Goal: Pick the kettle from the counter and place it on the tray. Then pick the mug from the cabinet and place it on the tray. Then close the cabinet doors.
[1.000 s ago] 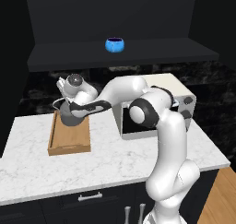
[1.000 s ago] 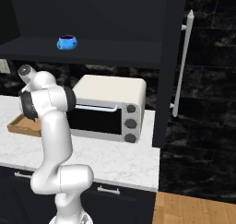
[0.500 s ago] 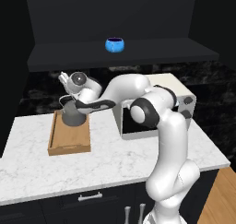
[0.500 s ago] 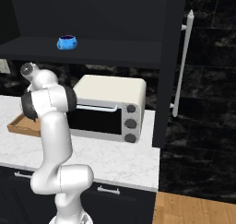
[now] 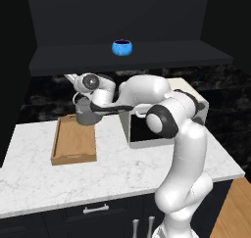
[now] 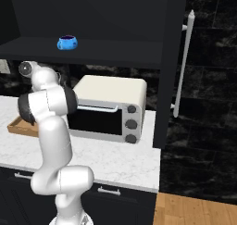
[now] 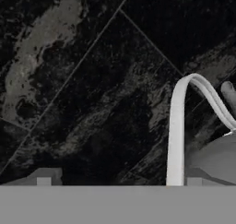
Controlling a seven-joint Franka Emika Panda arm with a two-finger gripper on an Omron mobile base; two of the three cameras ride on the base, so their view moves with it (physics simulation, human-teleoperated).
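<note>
The dark-grey kettle (image 5: 87, 114) hangs just over the far right end of the wooden tray (image 5: 73, 151) on the marble counter (image 5: 112, 178). My gripper (image 5: 73, 78) hangs just above it, pointing at the black wall. In the hand view my gripper (image 7: 119, 180) is open, its tips far apart. There the wire handle (image 7: 177, 126) rises close by the right fingertip (image 7: 193, 179), and the kettle body (image 7: 215, 159) shows at the lower right. The blue mug (image 5: 122, 47) sits on the cabinet shelf (image 5: 147, 56). It is also in the right base view as the mug (image 6: 67, 42).
A white toaster oven (image 6: 109, 108) stands on the counter right of the tray, partly behind my arm. An open cabinet door (image 6: 171, 57) with a long silver handle (image 6: 183, 64) juts out on the right. A tray corner (image 6: 21, 126) shows left of the arm.
The kettle has risen slightly off the tray's far end and moved a little to the right. My hand has moved right with it and stays above it.
</note>
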